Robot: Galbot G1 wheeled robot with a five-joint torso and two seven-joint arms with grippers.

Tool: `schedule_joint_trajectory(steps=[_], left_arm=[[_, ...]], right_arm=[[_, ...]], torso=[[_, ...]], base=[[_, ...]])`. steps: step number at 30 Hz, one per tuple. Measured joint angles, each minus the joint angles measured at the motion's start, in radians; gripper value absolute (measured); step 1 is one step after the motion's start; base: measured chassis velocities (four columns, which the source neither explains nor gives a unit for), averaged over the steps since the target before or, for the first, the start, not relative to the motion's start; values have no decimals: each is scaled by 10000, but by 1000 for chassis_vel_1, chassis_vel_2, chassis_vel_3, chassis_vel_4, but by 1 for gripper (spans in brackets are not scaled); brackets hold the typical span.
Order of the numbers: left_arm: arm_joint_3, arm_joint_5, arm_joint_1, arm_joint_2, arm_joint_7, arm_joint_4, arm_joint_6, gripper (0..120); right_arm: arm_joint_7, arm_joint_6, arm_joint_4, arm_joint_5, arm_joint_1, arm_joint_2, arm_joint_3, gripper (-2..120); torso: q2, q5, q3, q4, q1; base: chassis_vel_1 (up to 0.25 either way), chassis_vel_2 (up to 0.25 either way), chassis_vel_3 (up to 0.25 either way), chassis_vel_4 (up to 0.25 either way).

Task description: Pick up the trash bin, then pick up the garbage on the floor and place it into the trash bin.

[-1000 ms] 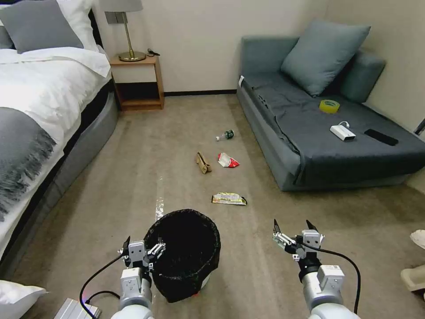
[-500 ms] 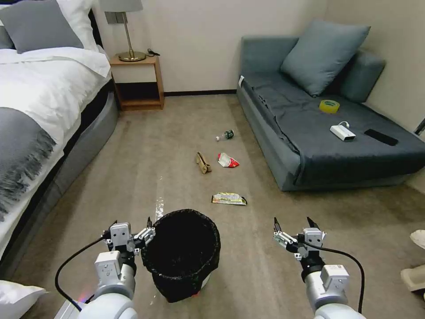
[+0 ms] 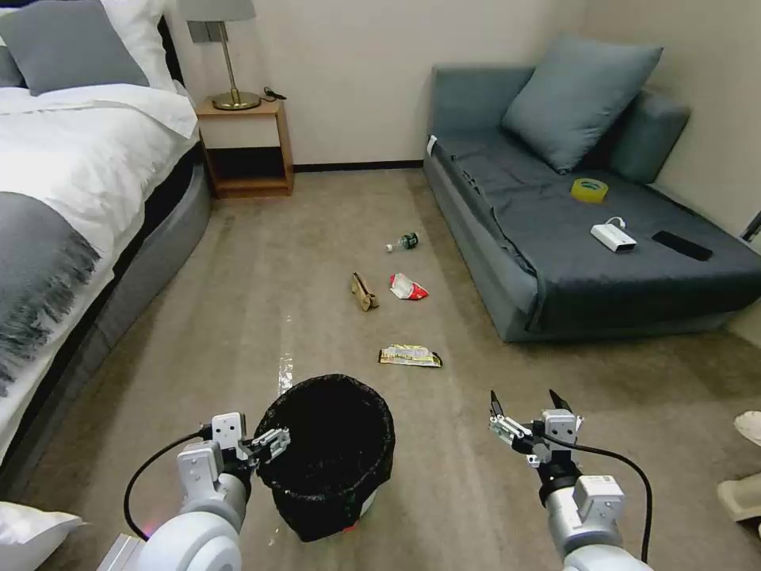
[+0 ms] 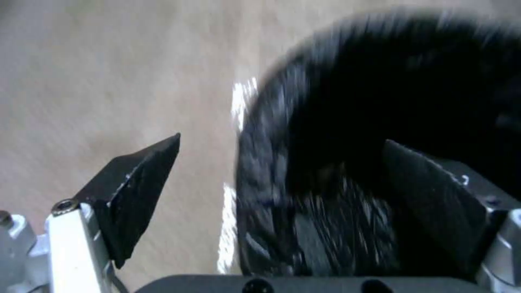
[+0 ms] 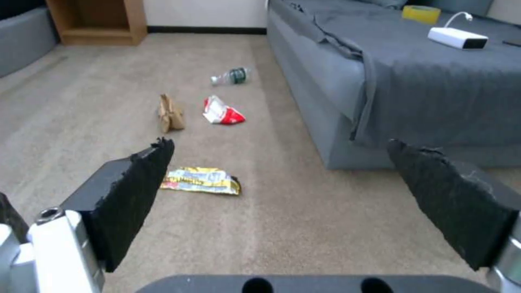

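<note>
The trash bin (image 3: 329, 456), lined with a crinkled black bag, stands upright on the carpet close in front of me. My left gripper (image 3: 265, 444) is open at the bin's left rim. The left wrist view puts the bin's rim (image 4: 271, 162) between the fingers of the left gripper (image 4: 282, 140), one outside and one inside. My right gripper (image 3: 527, 404) hangs open and empty over bare carpet right of the bin. The garbage lies beyond: a yellow-silver wrapper (image 3: 410, 356), tan paper (image 3: 364, 291), a red-and-white packet (image 3: 407, 287) and a small bottle (image 3: 403, 241).
A bed (image 3: 71, 206) runs along the left and a wooden nightstand (image 3: 246, 147) stands at the back wall. The grey sofa (image 3: 571, 238) on the right carries a yellow tape roll (image 3: 590, 189) and a white box with a cable (image 3: 613, 237). Open carpet lies between them.
My left gripper swung out to the left of the bin, then came back against its left rim. The right gripper, bin and garbage stayed put.
</note>
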Motion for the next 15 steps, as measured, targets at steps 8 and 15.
schedule_joint_trajectory(steps=[8,15], left_arm=[[46,-157,-135,-52,108,734,-28,97],[110,-188,-199,-67,343,1001,-164,77]], right_arm=[[-2,66,-210,-14,76,31,-4,100],[-2,98,-300,-16,133,62,2,100]], torso=[[1,12,-1,0,0],[0,15,-1,0,0]], base=[[0,0,0,0],[0,0,0,0]])
